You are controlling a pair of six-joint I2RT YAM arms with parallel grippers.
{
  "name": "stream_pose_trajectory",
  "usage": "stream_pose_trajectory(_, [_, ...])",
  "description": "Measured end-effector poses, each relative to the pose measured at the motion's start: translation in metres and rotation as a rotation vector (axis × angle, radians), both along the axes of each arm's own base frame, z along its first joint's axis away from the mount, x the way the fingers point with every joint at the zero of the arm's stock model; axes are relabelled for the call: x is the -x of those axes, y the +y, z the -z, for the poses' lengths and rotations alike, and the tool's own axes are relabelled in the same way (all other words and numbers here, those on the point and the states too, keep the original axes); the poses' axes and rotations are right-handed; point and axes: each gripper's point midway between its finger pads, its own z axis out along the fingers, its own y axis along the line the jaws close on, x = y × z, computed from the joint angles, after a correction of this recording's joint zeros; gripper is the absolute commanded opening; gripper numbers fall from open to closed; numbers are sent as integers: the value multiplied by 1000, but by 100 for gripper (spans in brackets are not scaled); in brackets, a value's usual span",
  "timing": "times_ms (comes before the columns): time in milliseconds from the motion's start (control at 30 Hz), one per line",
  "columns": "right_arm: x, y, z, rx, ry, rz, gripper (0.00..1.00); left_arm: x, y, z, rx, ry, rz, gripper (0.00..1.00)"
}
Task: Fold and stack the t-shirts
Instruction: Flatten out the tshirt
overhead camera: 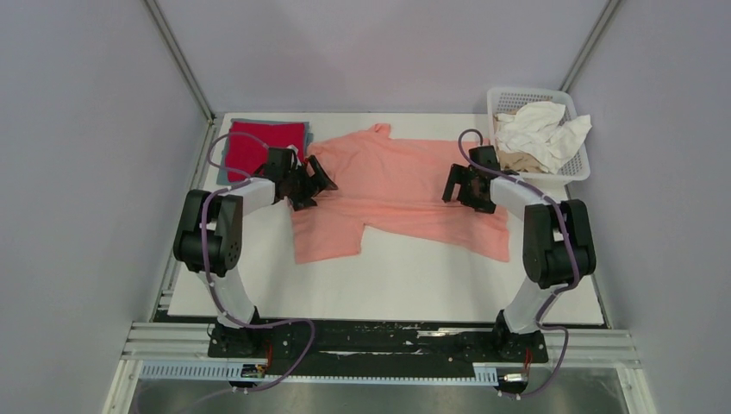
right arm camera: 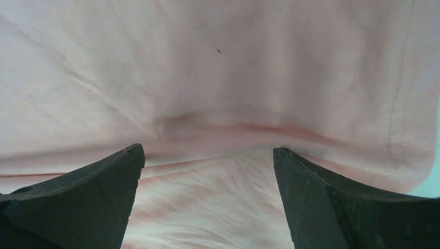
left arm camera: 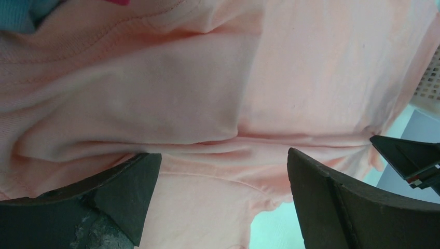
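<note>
A red t-shirt [overhead camera: 250,148] is stacked folded on a grey-blue one [overhead camera: 267,122] at far left; white [overhead camera: 539,129] and beige [overhead camera: 517,160] shirts are left in the basket [overhead camera: 576,166]. The salmon-pink t-shirt [overhead camera: 405,185] is spread on the table [overhead camera: 388,289], its folding judged unfinished. The left gripper [overhead camera: 312,184] and right gripper [overhead camera: 459,188] are held spread over it, nothing pinched.

You have a white table [overhead camera: 414,285] with a salmon-pink t-shirt [overhead camera: 405,185] spread flat on it. Left of that shirt lies a grey-blue t-shirt [overhead camera: 259,122] under a red t-shirt [overhead camera: 250,151]. Right of it sits a white basket [overhead camera: 569,172].
</note>
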Motion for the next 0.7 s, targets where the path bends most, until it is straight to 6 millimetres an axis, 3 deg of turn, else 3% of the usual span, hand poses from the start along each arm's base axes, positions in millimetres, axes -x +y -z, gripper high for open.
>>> stream_pose_trajectory(100, [0, -3, -12, 20, -31, -10, 100, -1, 2, -1, -20, -11, 6, 100])
stream_pose_trajectory(200, [9, -8, -39, 32, -106, 7, 100, 10, 9, -5, -57, -23, 2, 100])
stream_pose_trajectory(333, [35, -24, -91, 43, -266, 93, 100, 45, 20, -23, -172, -54, -26, 100])
stream_pose_trajectory(400, [49, -32, -106, 42, -324, 146, 100, 69, 17, -37, -243, -87, -22, 100])
stream_pose_trajectory(533, [74, -45, -105, 42, -350, 225, 100, 122, 17, -44, -328, -104, 4, 100])
stream_pose_trajectory(700, [100, -55, -87, 55, -307, 286, 100, 183, 49, -4, -418, 3, 0, 94])
